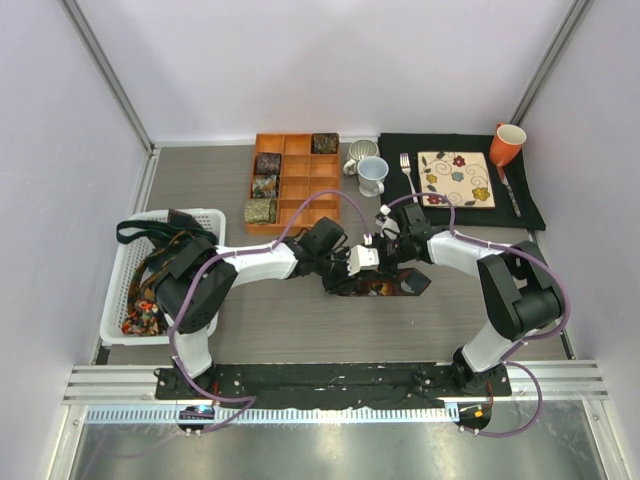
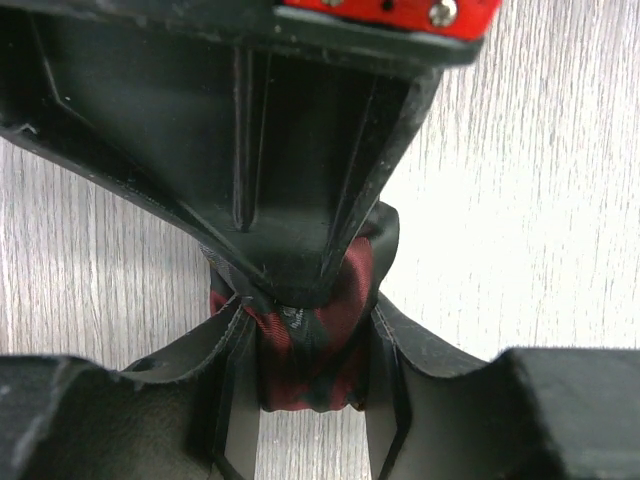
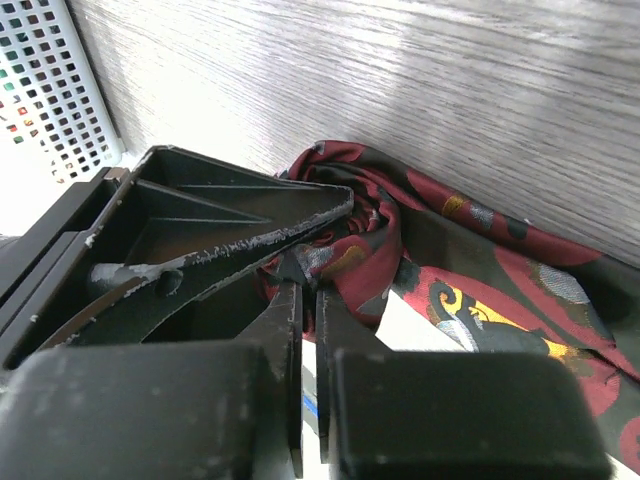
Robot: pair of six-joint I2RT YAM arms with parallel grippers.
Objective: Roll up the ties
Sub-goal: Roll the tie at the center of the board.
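Observation:
A maroon patterned tie (image 1: pixel 392 284) lies across the table's middle, its left end wound into a small roll (image 2: pixel 312 345). My left gripper (image 2: pixel 310 372) is shut on that roll, one finger on each side. My right gripper (image 3: pixel 308 292) reaches in from the other side, jaws almost together, pinching the tie's fabric (image 3: pixel 470 285) at the roll. In the top view the left gripper (image 1: pixel 335 274) and right gripper (image 1: pixel 353 271) meet at the tie's left end. Several finished rolls (image 1: pixel 265 186) sit in an orange tray (image 1: pixel 300 190). More ties (image 1: pixel 150 300) fill a white basket (image 1: pixel 122 262).
Behind the arms stand a white mug (image 1: pixel 372 175) and a grey mug (image 1: pixel 360 152). A black placemat (image 1: pixel 398 146) at the back right carries a fork (image 1: pixel 407 172), a floral plate (image 1: pixel 456 179), a knife (image 1: pixel 509 190) and an orange mug (image 1: pixel 507 143).

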